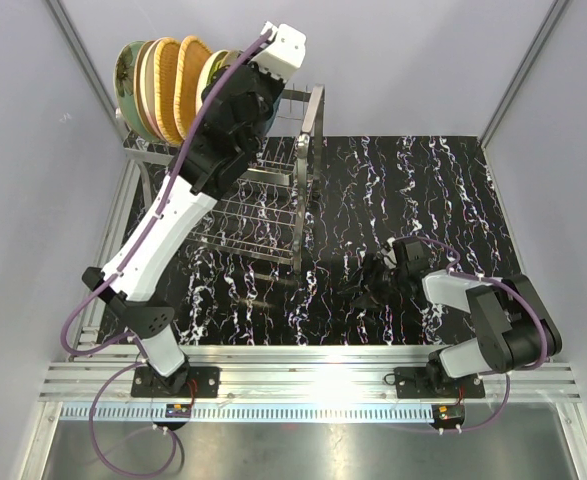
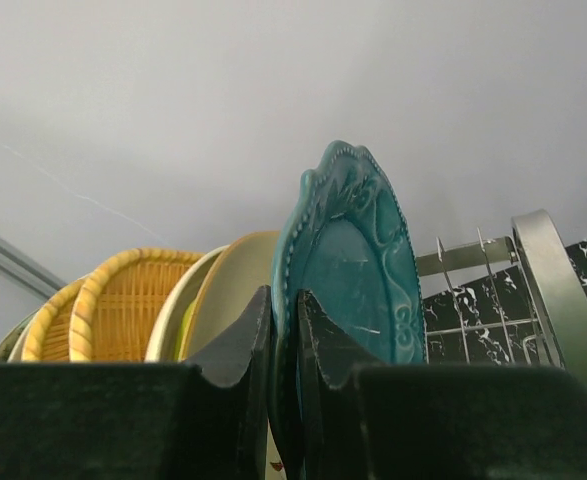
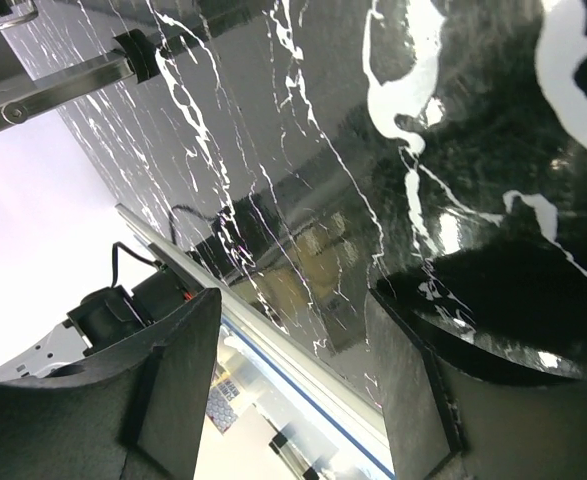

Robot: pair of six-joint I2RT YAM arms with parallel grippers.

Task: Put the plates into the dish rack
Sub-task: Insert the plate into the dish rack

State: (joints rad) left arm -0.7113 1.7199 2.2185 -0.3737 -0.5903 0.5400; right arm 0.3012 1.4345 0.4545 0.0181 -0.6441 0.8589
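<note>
black white-veined tabletop [image 1: 423,200] — silver rail [image 1: 313,372], grey walls [image 1: 13,200]

Dish rack [image 1: 273,215] fills the table's [image 1: 443,190] 10 o'clock corner. Plates [image 1: 168,85] are packed upright on top, where the left gripper [image 2: 283,300] pinches the teal plate [image 2: 358,260]. The left arm [image 1: 173,225] slants across. Bare marble from 12 to 3 o'clock. Right gripper [image 1: 368,285], jaws apart, sits low at 4 o'clock.

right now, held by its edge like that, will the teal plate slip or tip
The teal plate looks glazed and glossy, so it is probably rigid but slippery. The left gripper pinches only its near side rim, with most of the plate outside the fingers, so it may pivot. It looks ceramic and would likely chip if knocked on the dish rack.
</note>
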